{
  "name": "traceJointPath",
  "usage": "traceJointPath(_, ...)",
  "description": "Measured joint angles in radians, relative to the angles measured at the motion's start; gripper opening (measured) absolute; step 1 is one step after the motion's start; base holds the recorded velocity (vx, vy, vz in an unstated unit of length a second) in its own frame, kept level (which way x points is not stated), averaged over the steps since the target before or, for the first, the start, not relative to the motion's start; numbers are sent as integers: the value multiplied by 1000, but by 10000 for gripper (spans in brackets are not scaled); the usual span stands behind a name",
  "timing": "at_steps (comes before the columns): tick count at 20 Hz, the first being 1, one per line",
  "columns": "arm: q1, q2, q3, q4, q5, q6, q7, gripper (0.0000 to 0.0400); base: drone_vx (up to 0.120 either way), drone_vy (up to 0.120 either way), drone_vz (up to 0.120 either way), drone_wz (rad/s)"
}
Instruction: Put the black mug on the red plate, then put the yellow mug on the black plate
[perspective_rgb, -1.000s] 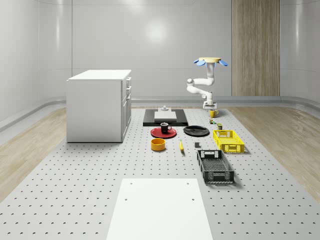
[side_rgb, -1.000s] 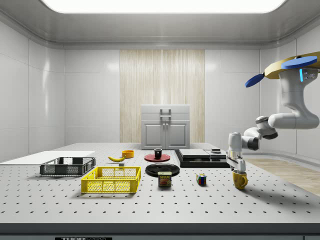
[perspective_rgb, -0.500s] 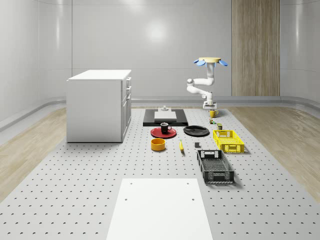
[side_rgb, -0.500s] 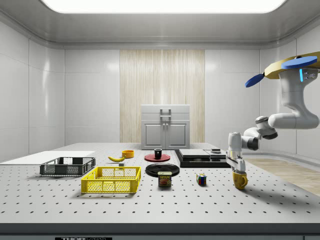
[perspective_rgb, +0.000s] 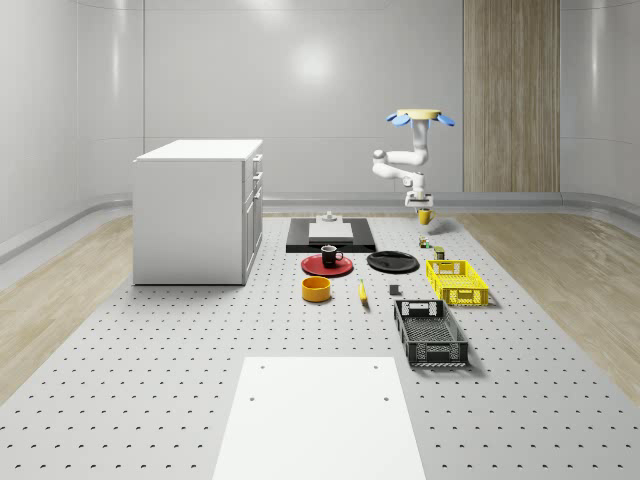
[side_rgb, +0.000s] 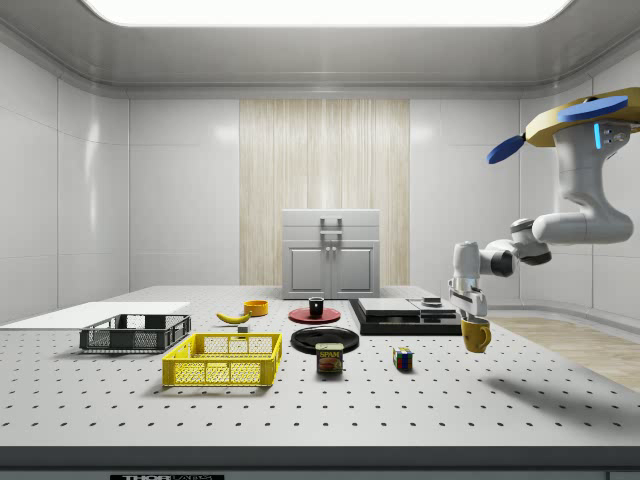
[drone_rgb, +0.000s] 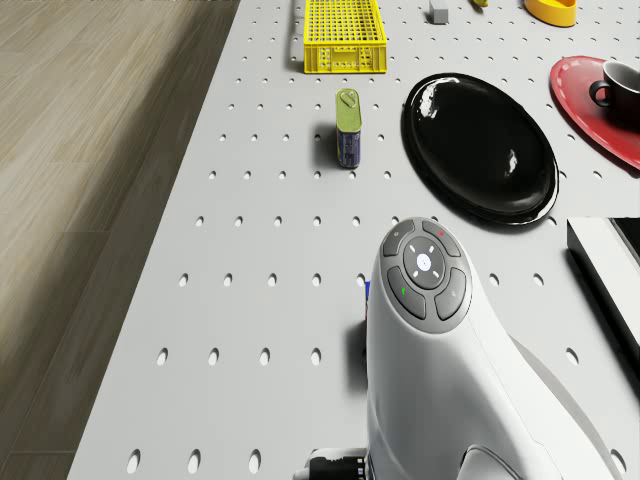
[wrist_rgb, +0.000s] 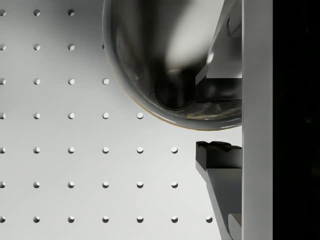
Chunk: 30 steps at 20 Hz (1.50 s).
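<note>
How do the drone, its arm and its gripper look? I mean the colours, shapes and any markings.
The drone has a flat tan-yellow disc body with blue rotor blades and a small cyan light. The arm is glossy white, made of rounded tube segments with grey joint bands. Its wrist cap carries a grey round button pad with small green and red marks. The gripper is white with dark fingers.

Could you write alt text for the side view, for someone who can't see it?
A flying drone hovers at the side view's right, its arm's gripper holding a yellow mug lifted above the table. Further left sit a black plate and a black mug on a red plate.
</note>
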Motion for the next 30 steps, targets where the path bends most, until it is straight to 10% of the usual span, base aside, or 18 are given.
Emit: traceJointPath(30,0,-28,41,-14,48,4,6,110,120,-120,9,0)
